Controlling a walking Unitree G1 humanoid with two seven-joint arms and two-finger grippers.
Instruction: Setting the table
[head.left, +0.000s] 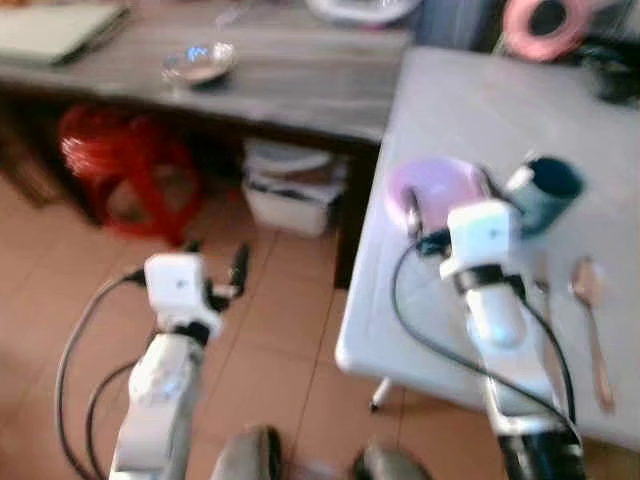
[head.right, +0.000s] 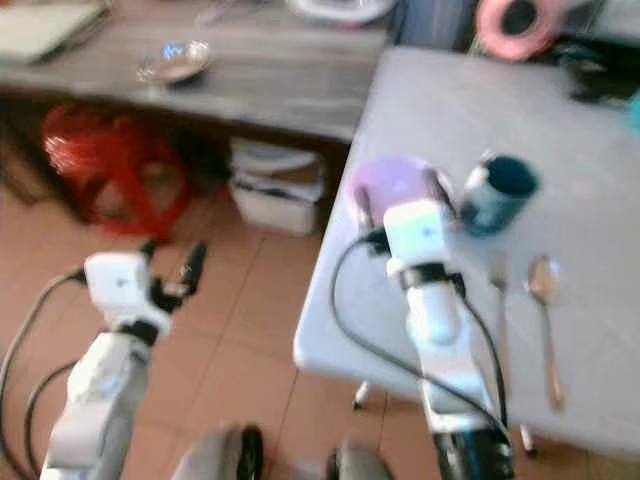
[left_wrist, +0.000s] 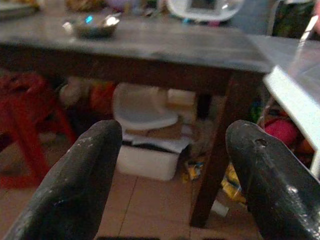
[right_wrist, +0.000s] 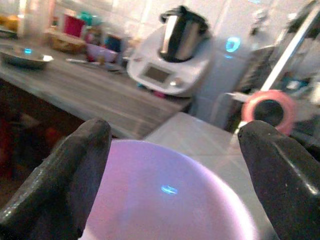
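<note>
A pink bowl (head.left: 435, 185) sits on the white table (head.left: 470, 110) near its left edge. My right gripper (head.left: 448, 205) hovers just over the bowl's near side, open, its fingers (right_wrist: 80, 165) spread to either side of the bowl (right_wrist: 165, 195) in the right wrist view. A dark teal mug (head.left: 548, 190) stands just right of the bowl. A fork (head.left: 543, 300) and a spoon (head.left: 590, 320) lie side by side nearer the front edge. My left gripper (head.left: 215, 262) is open over the tiled floor, away from the table.
A long wooden bench (head.left: 230, 70) runs along the back with a metal dish (head.left: 198, 62) on it. Beneath it are a red stool (head.left: 120, 170) and a white bin (head.left: 290, 195). A pink round object stands at the table's far end. A kitchen appliance (right_wrist: 172, 55) stands beyond.
</note>
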